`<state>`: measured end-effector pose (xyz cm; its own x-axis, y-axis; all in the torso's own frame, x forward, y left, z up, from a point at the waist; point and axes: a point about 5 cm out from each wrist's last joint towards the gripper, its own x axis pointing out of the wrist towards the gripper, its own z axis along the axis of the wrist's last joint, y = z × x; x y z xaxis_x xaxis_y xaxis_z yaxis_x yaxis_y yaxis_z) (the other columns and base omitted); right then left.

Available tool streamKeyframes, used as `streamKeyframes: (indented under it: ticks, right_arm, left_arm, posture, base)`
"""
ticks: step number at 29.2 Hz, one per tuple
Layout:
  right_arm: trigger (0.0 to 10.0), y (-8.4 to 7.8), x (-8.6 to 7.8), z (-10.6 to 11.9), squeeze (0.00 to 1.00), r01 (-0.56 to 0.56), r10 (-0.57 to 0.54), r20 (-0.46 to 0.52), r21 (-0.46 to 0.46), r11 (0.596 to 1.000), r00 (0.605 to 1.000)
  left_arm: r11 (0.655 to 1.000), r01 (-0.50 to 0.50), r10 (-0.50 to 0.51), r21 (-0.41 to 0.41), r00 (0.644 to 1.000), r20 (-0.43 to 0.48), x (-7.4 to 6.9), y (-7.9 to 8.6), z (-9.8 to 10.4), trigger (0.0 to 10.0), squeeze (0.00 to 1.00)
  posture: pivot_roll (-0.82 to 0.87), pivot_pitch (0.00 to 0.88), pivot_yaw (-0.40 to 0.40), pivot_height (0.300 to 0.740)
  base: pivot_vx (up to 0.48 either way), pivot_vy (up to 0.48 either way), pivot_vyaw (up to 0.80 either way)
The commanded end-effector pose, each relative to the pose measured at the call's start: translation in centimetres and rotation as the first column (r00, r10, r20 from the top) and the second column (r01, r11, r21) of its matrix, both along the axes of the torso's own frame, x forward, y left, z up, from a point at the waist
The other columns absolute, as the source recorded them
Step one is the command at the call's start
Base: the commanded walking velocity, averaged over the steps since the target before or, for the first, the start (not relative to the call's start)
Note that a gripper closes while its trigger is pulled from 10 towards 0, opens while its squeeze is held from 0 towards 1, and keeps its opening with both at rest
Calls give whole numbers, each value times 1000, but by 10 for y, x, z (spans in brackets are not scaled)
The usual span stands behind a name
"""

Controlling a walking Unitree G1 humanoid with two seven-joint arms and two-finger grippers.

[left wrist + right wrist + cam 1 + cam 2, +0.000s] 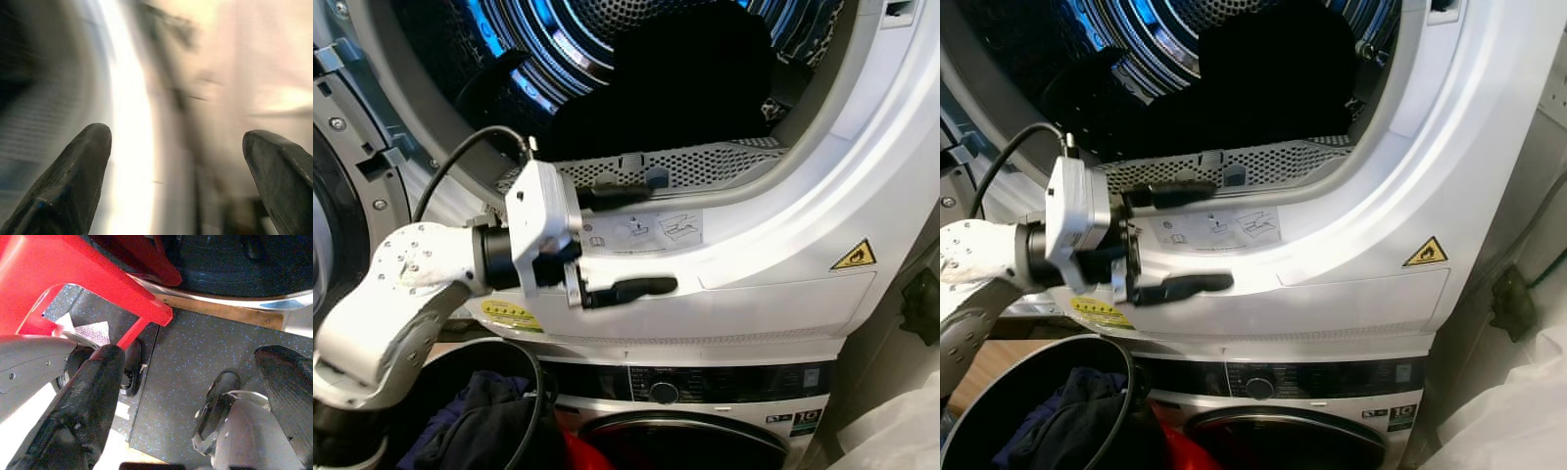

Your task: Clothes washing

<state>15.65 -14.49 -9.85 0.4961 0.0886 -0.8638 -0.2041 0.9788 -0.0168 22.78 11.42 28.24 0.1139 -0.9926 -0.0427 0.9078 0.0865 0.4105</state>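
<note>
In the head views, a white dryer [783, 284] sits stacked on a washing machine [705, 392], whose dark control strip carries a round dial [664, 393]. The dryer's round opening shows a ribbed steel drum [558, 39] lit blue, with a dark heap of clothes [675, 78] lying at the bottom of the drum, just behind a perforated grey lint grille [705, 162]. A yellow triangular warning sticker [855, 257] marks the glossy front panel. The left gripper [636, 240] is raised in front of the dryer's lower rim, its two long black fingers spread wide apart and holding nothing. Below the arm, a round dark basket [999, 392] holds more crumpled dark blue clothing [1067, 421], with something red beside it.

The left wrist view is heavily blurred: two matte black fingertips [68, 186] stand well apart before a bright white curved surface.

In the right wrist view, the right gripper [195, 396] hangs low over a dark speckled floor [195, 347], its rough black fingers parted and empty, near a red plastic piece [73, 274] and a strip of wood flooring [220, 313].
</note>
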Motion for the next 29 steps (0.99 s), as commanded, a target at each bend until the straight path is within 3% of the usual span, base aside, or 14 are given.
streamKeyframes:
  ticks: [1,4,6,7,8,10,12,16,22,24,25,26,28,29]
  right_arm:
    - [10000,10,-1,0,0,-27,27,-2,16,999,1000]
    - [10000,12,0,0,0,-37,37,0,20,999,999]
    - [10000,14,2,1,0,-48,48,4,21,999,999]
    - [10000,14,2,1,0,-48,48,4,21,999,999]
    - [10000,14,2,1,0,-49,49,5,20,999,999]
    - [10000,15,3,1,0,-50,50,6,19,999,999]
    - [10000,15,4,2,0,-52,52,8,19,998,999]
    - [10000,12,5,2,0,-45,45,9,13,999,999]
    - [10000,9,4,1,0,-19,19,7,7,1000,1000]
    - [10000,10,2,1,0,-25,25,1,10,1000,1000]
    - [10000,10,2,1,0,-25,25,1,10,1000,1000]
    - [10000,10,1,0,0,-26,26,-1,9,1000,1000]
    - [10000,10,1,0,0,-26,26,-2,9,1000,1000]
    - [10000,10,1,0,0,-40,40,-4,6,999,999]
  left_arm:
    - [998,61,-59,34,995,-75,-8,0,-5,10000,0]
    - [992,81,-63,100,984,-167,-14,2,-24,10000,0]
    - [985,30,13,169,969,-248,-11,6,-55,10000,0]
    - [985,30,13,169,969,-248,-11,6,-55,10000,0]
    - [976,4,58,216,957,-283,-9,8,-77,10000,0]
    - [961,-12,96,275,952,-292,-9,10,-93,10000,0]
    - [959,-9,124,284,913,-388,-12,10,-116,10000,0]
    - [940,-74,212,333,891,-402,-7,14,-145,10000,0]
    - [885,-331,445,329,808,-386,14,25,-179,10000,0]
    - [819,-451,564,355,744,-358,20,32,-193,10000,0]
    - [819,-451,564,355,744,-358,20,32,-193,10000,0]
    - [762,-539,645,358,676,-356,25,39,-199,10000,0]
    - [707,-613,707,353,610,-358,29,46,-203,10000,0]
    - [621,-697,784,359,543,-301,34,57,-205,10000,0]
  posture:
    - [32,0,175,740]
    - [32,0,175,740]
    - [37,0,174,740]
    - [37,0,174,740]
    - [31,0,180,740]
    - [28,0,181,740]
    - [23,0,183,740]
    - [23,0,186,740]
    - [13,0,191,740]
    - [9,0,190,740]
    - [9,0,190,740]
    - [17,0,189,740]
    - [20,0,180,740]
    - [22,0,176,740]
  base:
    - [0,0,0]
    - [0,0,0]
    - [0,0,0]
    - [0,0,0]
    - [0,0,0]
    - [0,0,0]
    - [0,0,0]
    - [0,0,0]
    - [0,0,0]
    - [0,0,0]
    - [0,0,0]
    - [0,0,0]
    - [0,0,0]
    - [0,0,0]
